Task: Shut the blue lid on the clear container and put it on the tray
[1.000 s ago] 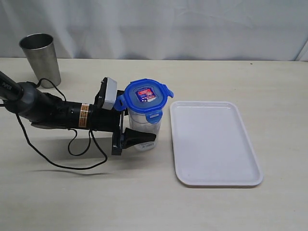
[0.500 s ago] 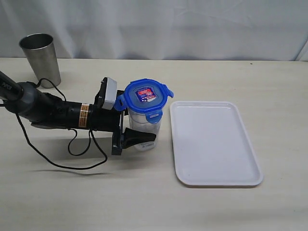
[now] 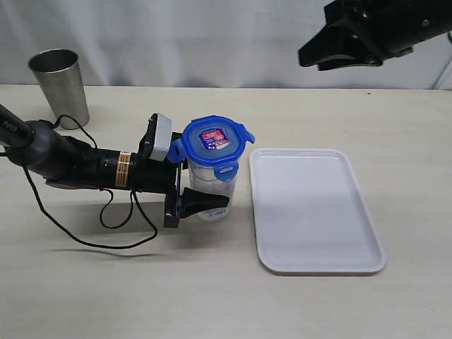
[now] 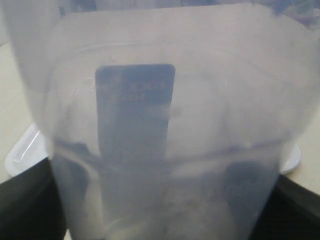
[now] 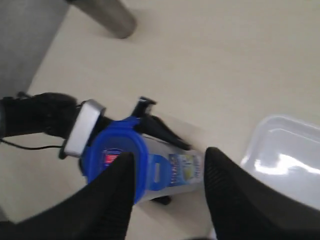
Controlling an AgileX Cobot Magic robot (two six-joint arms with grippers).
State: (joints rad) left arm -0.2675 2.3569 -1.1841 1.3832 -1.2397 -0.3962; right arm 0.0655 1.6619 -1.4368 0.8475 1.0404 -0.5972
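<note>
- We saw the left gripper (image 3: 203, 189) pinching the clear container (image 3: 214, 182) from its left side. The near finger (image 3: 208, 202) lay against the lower wall, while the far finger was hidden behind the container.
- In the left wrist view the clear container (image 4: 165, 135) filled almost the whole picture, with the black fingers (image 4: 25, 205) showing at both of its sides.
- The container stood upright on the counter near the middle, just left of the tray (image 3: 314, 212) and not touching it.
- The blue lid (image 3: 212, 139) sat on top of the container with its red-and-white sticker facing up. One flap hung down the front wall and others stuck outward. We could not tell whether any flap was latched.
- The tray lay flat on the right half of the counter, towards the near edge.
- The right gripper (image 3: 305, 58) hung in the air above the far edge, towards the far right corner and well apart from the container. It held nothing.
- In the right wrist view we found its fingers (image 5: 112, 200) spread, with the blue lid (image 5: 115, 157) and container below them.
- A steel cup (image 3: 60, 83) stood near the far left corner.
- A black cable (image 3: 106, 226) looped on the counter under the left arm.
</note>
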